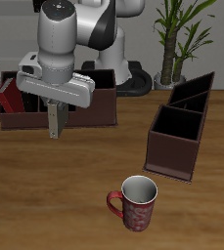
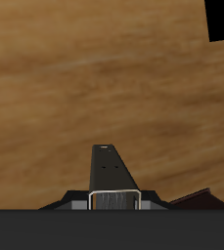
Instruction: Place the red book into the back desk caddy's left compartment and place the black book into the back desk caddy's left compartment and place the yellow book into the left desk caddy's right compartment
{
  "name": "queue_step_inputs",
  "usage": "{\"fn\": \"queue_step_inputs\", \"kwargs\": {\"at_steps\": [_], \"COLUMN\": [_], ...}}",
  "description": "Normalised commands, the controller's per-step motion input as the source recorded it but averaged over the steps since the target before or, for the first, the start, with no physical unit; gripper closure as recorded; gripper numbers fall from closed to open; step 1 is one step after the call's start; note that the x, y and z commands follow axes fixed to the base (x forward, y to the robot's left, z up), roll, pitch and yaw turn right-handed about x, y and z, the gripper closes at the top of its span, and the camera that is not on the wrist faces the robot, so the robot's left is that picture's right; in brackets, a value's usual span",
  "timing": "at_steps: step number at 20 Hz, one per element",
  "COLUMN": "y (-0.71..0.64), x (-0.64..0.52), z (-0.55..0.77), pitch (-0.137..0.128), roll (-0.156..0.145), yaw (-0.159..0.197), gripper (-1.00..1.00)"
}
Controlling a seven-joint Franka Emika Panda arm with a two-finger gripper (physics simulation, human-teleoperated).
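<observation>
Hovering above the counter [image 1: 45, 195] before the back desk caddy [image 1: 94, 107], our jaws [image 1: 54, 135] look pressed together and carry nothing. Just behind them, the red book [image 1: 7, 96] stands in that caddy's end compartment. We judge one placement done, two left. We cannot find the black or yellow book. Well off to one side of the jaws wait the left desk caddy [image 1: 177, 146] and a mug [image 1: 136, 203].
</observation>
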Motion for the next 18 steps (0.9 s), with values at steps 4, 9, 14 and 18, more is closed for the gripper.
{"fn": "queue_step_inputs", "kwargs": {"at_steps": [4, 9, 14, 18], "y": [0.77, 0.65, 0.63, 0.74], "x": [0.28, 0.39, 0.14, 0.12], "z": [0.57, 0.27, 0.15, 0.28], "pitch": [0.013, 0.08, 0.051, 0.03], "roll": [0.04, -0.014, 0.017, 0.065], "yaw": [0.098, 0.075, 0.025, 0.029], "gripper": [1.0, 1.0, 1.0, 1.0]}}
